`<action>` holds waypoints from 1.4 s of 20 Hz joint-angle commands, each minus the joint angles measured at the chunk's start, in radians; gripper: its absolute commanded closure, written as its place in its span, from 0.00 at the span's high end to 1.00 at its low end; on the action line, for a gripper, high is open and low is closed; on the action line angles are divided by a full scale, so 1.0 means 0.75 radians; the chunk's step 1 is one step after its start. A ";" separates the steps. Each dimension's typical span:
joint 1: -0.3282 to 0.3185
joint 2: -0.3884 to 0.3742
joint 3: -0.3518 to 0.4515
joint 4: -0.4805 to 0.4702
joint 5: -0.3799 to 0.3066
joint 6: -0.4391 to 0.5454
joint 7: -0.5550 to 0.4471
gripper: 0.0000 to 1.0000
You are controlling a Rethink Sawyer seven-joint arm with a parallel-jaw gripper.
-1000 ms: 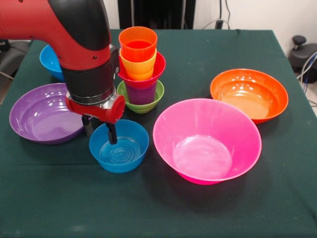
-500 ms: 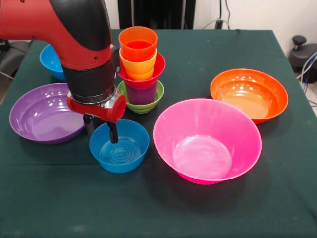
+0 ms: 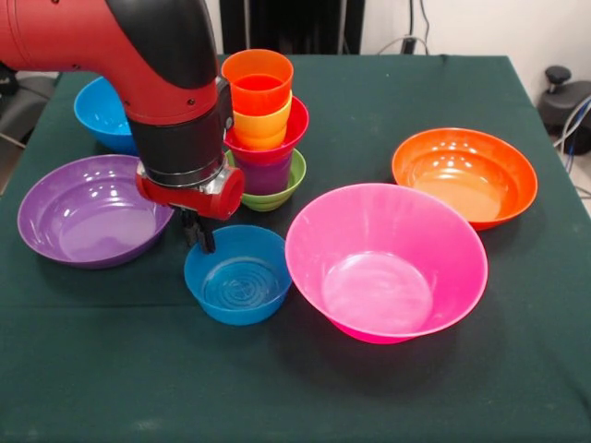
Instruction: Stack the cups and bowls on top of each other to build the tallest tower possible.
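Seven bowls and three cups on the green table point(image 3: 517, 369), by my count. Bowls: a small blue bowl point(image 3: 237, 275) at lower centre-left, a purple bowl point(image 3: 88, 209) at the left edge, another blue bowl point(image 3: 102, 111) at upper left partly hidden behind the arm, an orange bowl point(image 3: 464, 175) on the right, the big pink bowl point(image 3: 386, 261) at centre-right, plus the green bowl point(image 3: 288, 183) and red bowl point(image 3: 294, 127) that are inside the tower point(image 3: 262, 129). Cups: the purple cup point(image 3: 268, 175), yellow cup point(image 3: 263, 125) and orange cup point(image 3: 258, 83), all nested in that same tower at upper centre.

The gripper point(image 3: 199, 236) hangs right at the far rim of the small blue bowl. Its fingers look pressed close together, and they seem to be on the rim wall, but I honestly can't tell whether they're pinching it or just sitting beside it.

Handling guess: these look like thin glossy plastic, so light, stiff and pretty slippery. Not fragile, but they'd skate on a bad pinch. I'd grab the rim wall with one finger inside and one outside. The tower looks tall and narrow, so anything dropped on top probably needs to land centred or it'll tip.
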 commanded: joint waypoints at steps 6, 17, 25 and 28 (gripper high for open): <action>0.032 -0.034 -0.055 0.081 -0.049 -0.059 -0.084 0.00; 0.018 -0.110 -0.032 0.121 0.014 -0.023 -0.054 0.00; -0.001 -0.194 -0.016 0.171 0.102 0.016 -0.035 0.00; -0.016 -0.220 -0.021 0.202 0.114 0.001 -0.044 0.00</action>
